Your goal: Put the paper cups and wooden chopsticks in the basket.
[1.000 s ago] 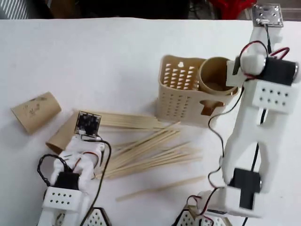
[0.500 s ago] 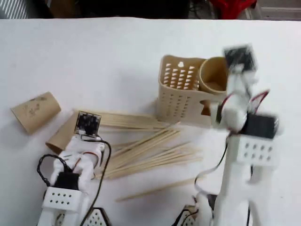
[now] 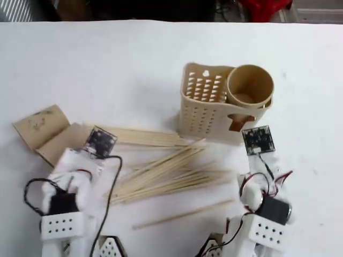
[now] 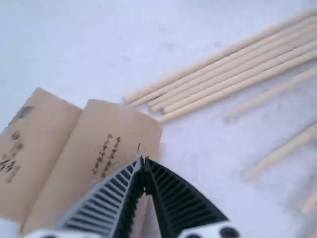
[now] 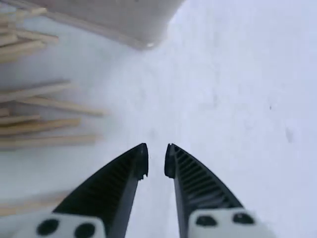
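One paper cup, the upright cup (image 3: 250,85), stood in the right end of the basket (image 3: 206,110), its mouth open to the high camera. The basket itself stood on the table (image 3: 107,64), right of the middle.

Two more cups lay on their sides at the table's left. The outer cup (image 3: 37,126) and the gripped cup (image 3: 63,143) lay side by side and touching. My left gripper (image 4: 144,166) was at the gripped cup's rim. Its jaws were drawn together on the wall, and a thin strip of brown paper showed between them in the left wrist view. From above, the left arm (image 3: 67,187) covered that cup's near end.

The wooden chopsticks (image 3: 166,171) lay loose on the table between the two arms. One flat row ran from beside the gripped cup towards the foot of the basket, and a fanned bundle lay below it. A single chopstick (image 3: 182,213) lay apart, nearer the arm bases.

My right gripper (image 5: 156,161) hung over bare table with its jaws a little apart and nothing between them. The basket's lower corner was ahead of it and the chopstick ends were off to one side. In the high view the right arm (image 3: 260,203) sat folded low, just in front of the basket.
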`<state>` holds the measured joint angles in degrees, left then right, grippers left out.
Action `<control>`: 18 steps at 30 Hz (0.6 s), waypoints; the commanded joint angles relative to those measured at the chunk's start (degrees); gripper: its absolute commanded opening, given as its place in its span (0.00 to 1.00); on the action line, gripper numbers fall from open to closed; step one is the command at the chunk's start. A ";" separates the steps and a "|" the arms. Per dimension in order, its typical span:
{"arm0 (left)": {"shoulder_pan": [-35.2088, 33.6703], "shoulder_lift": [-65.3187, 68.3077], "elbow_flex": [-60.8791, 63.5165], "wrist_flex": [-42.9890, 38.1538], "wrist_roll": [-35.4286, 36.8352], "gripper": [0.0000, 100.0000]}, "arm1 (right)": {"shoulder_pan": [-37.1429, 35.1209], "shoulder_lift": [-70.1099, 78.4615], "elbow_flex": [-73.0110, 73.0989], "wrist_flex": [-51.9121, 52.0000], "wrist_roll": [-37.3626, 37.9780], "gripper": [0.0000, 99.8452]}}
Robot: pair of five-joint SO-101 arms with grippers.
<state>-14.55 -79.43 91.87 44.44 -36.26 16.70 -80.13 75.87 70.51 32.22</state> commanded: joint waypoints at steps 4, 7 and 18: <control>-5.67 -0.04 -24.00 18.29 -1.41 0.18 | 1.54 -11.38 13.45 -3.12 4.57 0.07; -5.67 0.04 -33.76 26.90 -1.41 0.17 | 2.59 -17.27 18.37 -3.12 6.59 0.07; -17.45 19.12 -49.67 42.73 8.18 0.21 | 3.30 -22.90 21.01 -0.04 7.56 0.07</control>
<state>-27.82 -72.92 45.98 86.37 -32.40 20.31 -102.11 96.35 69.89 39.43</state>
